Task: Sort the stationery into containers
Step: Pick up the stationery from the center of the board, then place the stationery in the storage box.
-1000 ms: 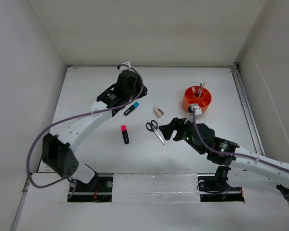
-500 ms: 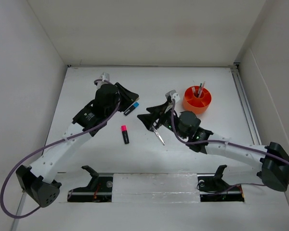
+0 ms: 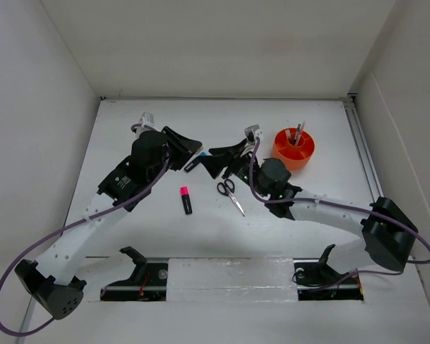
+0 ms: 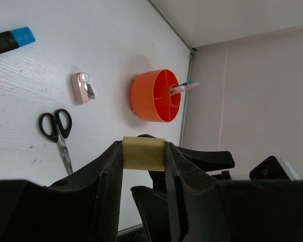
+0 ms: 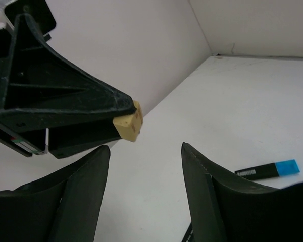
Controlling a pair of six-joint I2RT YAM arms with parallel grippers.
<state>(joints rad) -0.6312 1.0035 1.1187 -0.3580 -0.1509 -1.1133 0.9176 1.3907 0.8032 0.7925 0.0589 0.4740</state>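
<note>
Cream eraser (image 5: 129, 121) pinched in my L gripper (image 4: 143, 151), R gripper (image 5: 145, 146) spread wide
Matte white tabletop (image 4: 91, 40) under both, white walls (image 5: 141, 50) around; orange tub (image 4: 151, 98) ahead of L tips.

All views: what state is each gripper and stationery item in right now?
left gripper, shut on the cream eraser
right gripper, open, empty, facing the cream eraser
scissors, blades closed, flat on table
blue-capped marker, capped, on table
highlighter, capped, on table
orange tub, upright, pens inside

Glossy orange plastic tub (image 4: 147, 105) (eraser (image 4: 143, 154) matt).
</note>
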